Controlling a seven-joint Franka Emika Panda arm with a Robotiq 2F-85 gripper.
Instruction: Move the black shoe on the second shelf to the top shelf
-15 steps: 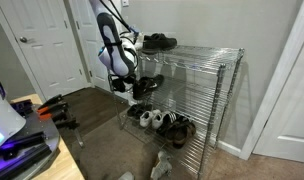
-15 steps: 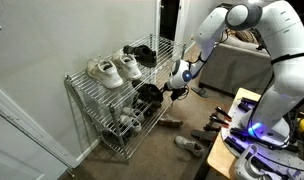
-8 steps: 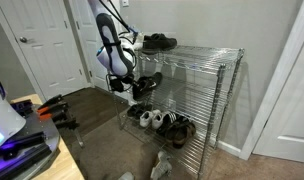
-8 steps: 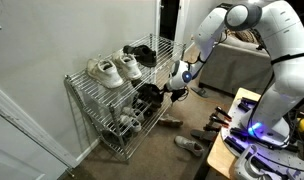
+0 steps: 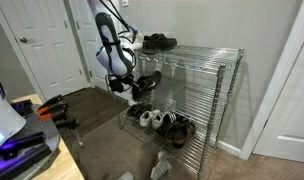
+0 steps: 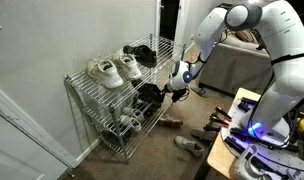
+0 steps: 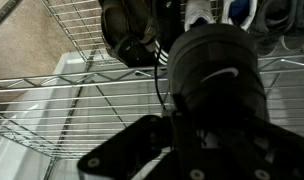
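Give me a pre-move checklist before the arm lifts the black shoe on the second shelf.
1. Black shoe lying on the second shelf: ok, seen in both exterior views.
2. Gripper level with that shelf, on the shoe: ok.
3. Jaws closed: ok; the black shoe fills the wrist view.
4. Contact with the shoe: ok.
5. Free spot on the top shelf: ok, bare wire beside the black pair.

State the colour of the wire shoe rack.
Silver-grey metal; the rack shows best in an exterior view.
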